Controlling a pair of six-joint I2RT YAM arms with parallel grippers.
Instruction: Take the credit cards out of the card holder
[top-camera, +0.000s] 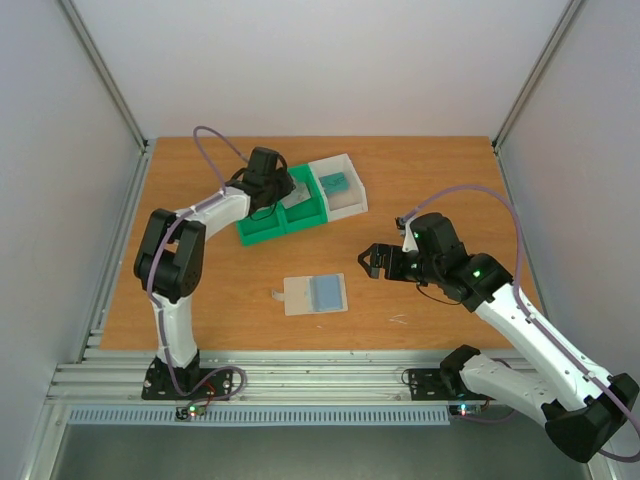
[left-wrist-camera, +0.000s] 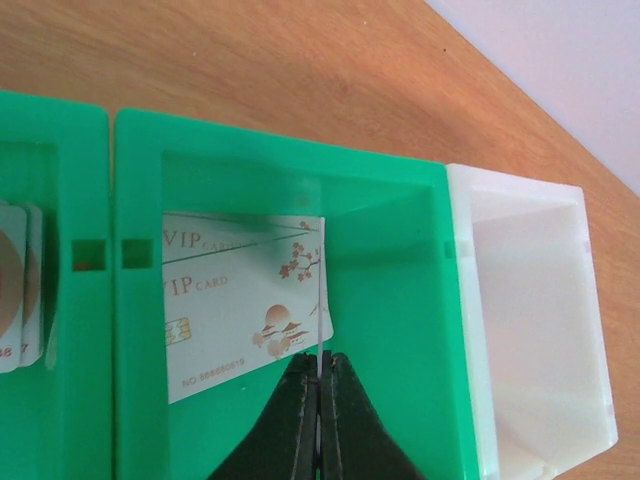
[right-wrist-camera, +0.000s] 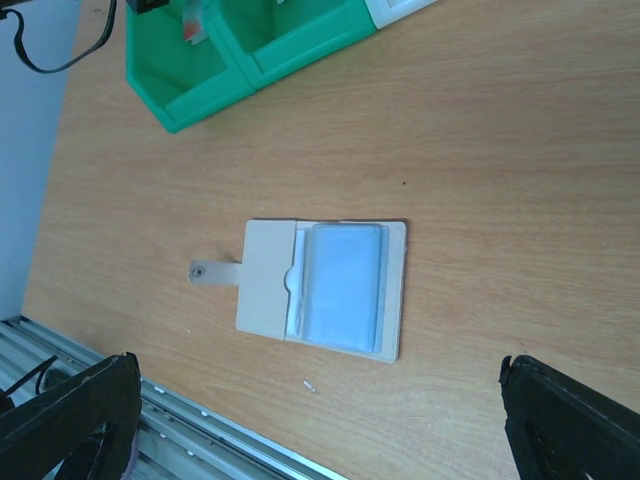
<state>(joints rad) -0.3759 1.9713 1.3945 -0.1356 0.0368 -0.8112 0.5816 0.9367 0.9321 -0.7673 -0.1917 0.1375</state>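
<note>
Now binning 1 card, 1 left

Left end effector (left-wrist-camera: 319, 362) is pinched shut on a credit card (left-wrist-camera: 322, 300) seen edge-on, inside the green tray (left-wrist-camera: 440, 300), walls close either side. Next likely needs release, then a straight lift. Right end effector (top-camera: 373, 262) hangs wide near the card holder (right-wrist-camera: 265, 290), flat on open table (right-wrist-camera: 480, 150), 1 blue card (right-wrist-camera: 343, 285) inside.

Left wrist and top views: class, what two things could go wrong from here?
1. The left gripper pinches a thin card by one edge alone inside the green tray; the card could slip or tip as it is let go.
2. A pale blue card sits in the card holder, which nothing holds down; the open right gripper might drag the whole holder instead of the card.
</note>
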